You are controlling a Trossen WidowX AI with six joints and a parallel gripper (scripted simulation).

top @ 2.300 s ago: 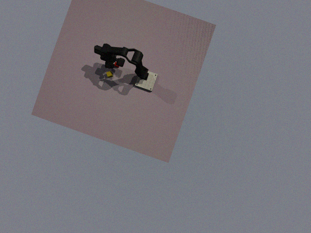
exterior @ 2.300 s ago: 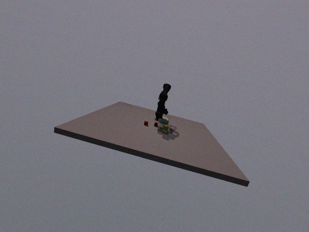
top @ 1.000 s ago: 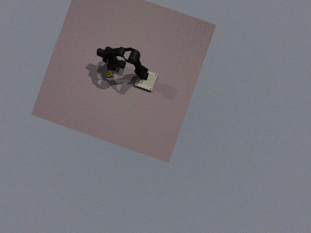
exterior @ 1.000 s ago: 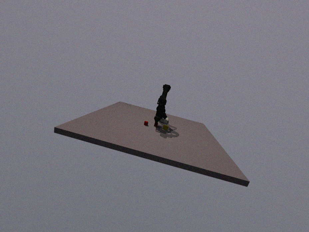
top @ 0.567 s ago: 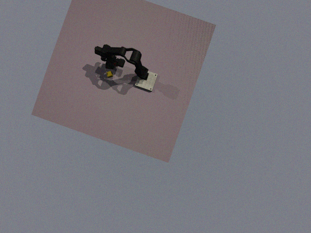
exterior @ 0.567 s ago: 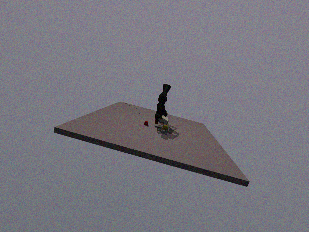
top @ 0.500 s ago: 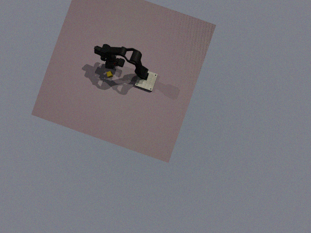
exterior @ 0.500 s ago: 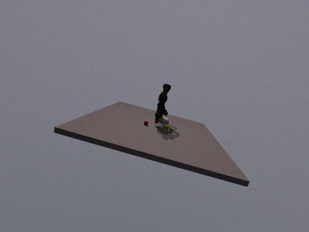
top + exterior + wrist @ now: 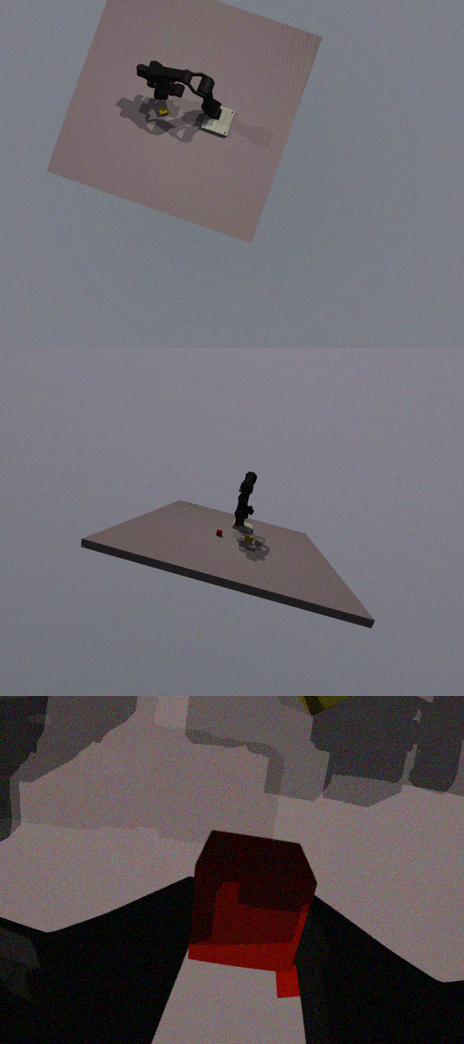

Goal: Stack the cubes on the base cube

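Observation:
My gripper is shut on a red cube, which is held above the table. In the wrist view the cube sits between the two black fingertips, its upper part in dark shade. The other red cube stands on the table; in the top view the arm mostly hides it. The yellow cube, the base cube, stands on the table with nothing on top. Only its corner shows at the top edge of the wrist view.
The black arm rises from a pale mounting plate on the pinkish table. The arm's shadows fall across the table around the yellow cube. The table's edges lie well away from the cubes.

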